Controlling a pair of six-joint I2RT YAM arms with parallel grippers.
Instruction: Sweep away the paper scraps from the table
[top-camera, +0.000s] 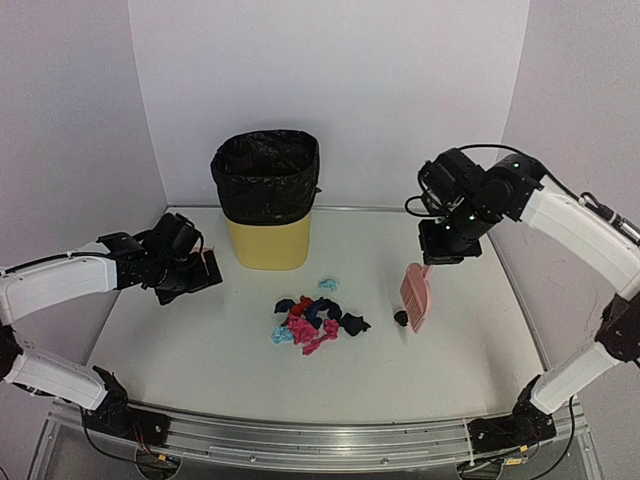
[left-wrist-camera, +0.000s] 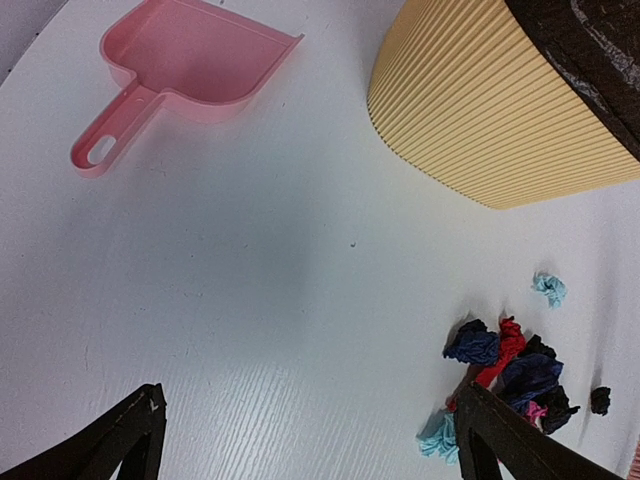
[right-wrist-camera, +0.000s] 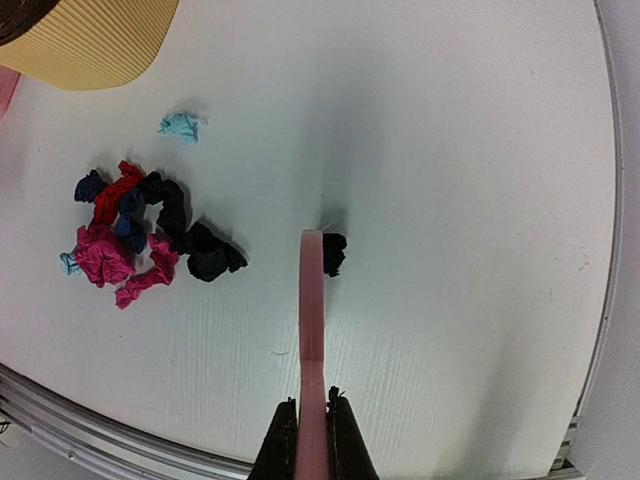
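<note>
Paper scraps (top-camera: 315, 322) were found mostly heaped together mid-worktop (top-camera: 200, 350), with one black wad (top-camera: 401, 319) lying apart, touching or just beside the pink brush (top-camera: 415, 295). No scrap was seen in the dustpan (left-wrist-camera: 190, 60), so scooping and binning were judged outstanding. The brush handle was clamped in the right claw (right-wrist-camera: 312, 410), with the heap to its left. The left claw (left-wrist-camera: 308, 390) was spread wide and empty, near the dustpan.

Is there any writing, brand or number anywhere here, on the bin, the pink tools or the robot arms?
None can be read.
The yellow bin, its black liner, the pink dustpan, the pink brush, the left arm and the right arm show no words, numbers or logos.
</note>
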